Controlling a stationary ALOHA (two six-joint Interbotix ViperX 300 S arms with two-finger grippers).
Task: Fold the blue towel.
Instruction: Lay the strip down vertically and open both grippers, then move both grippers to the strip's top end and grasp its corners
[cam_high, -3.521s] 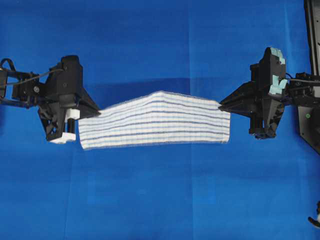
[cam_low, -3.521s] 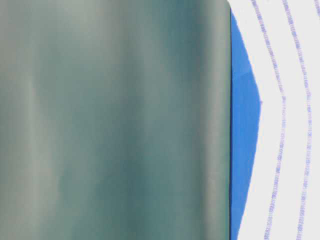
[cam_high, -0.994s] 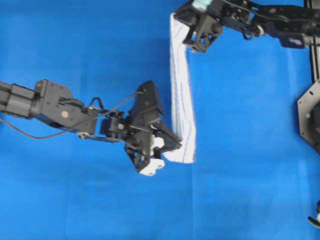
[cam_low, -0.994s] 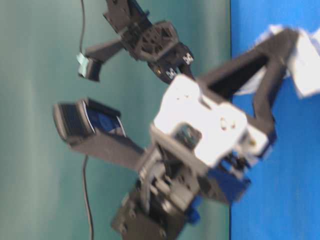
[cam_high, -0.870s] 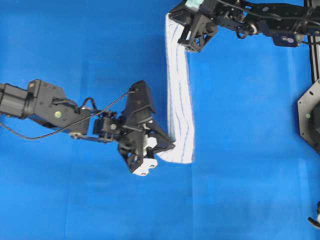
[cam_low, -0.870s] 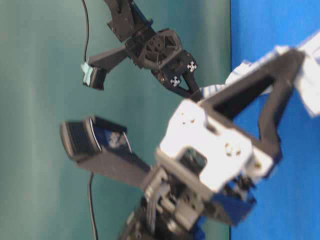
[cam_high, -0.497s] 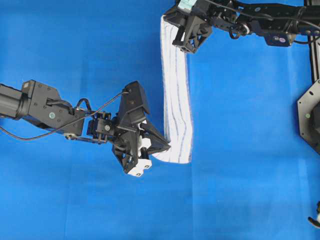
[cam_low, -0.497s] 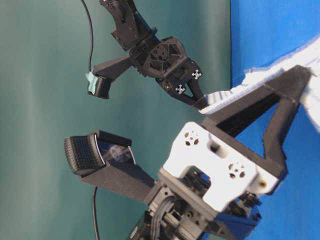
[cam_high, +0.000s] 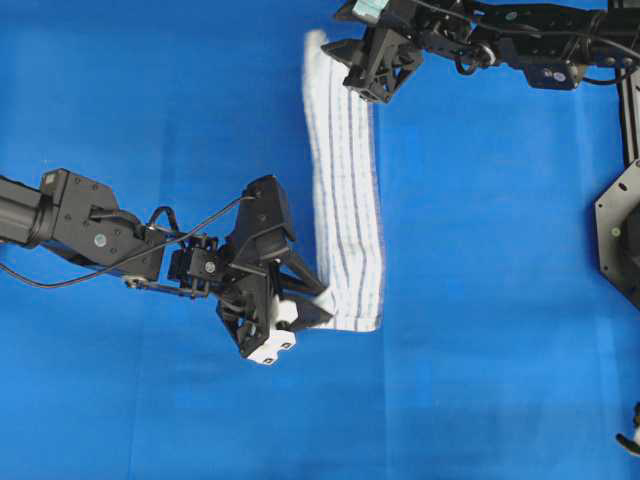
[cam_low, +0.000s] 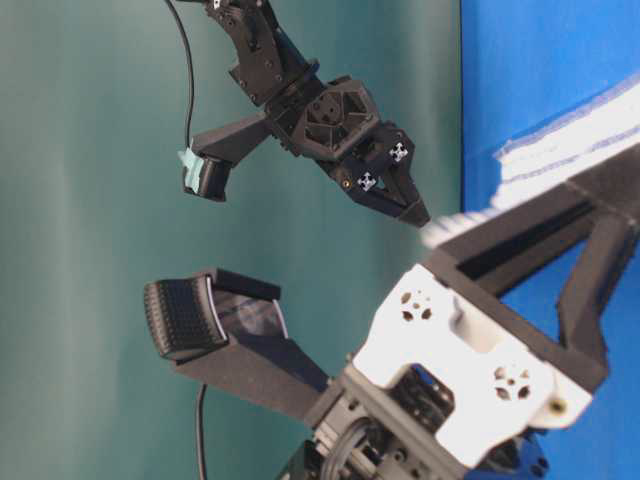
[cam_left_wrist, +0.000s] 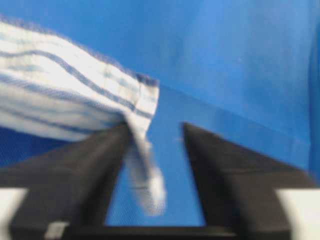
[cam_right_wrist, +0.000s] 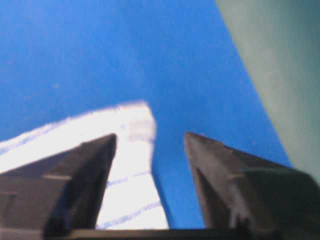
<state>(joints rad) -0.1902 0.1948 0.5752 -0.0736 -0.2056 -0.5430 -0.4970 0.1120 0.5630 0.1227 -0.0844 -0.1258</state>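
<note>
Releasing folded towel (cam_high: 345, 190); left gripper (cam_high: 312, 300) and right gripper (cam_high: 352, 62) spread, empty. Next: withdraw clear, then refold.

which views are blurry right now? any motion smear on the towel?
Overhead: mostly sharp, but the blue-striped towel smears at its top end. Left wrist: soft, the towel corner between the left hand fingers streaks. Right wrist: blurred, right hand fingers out of focus. Table-level: near arm fills the frame, towel edge fuzzy.
</note>
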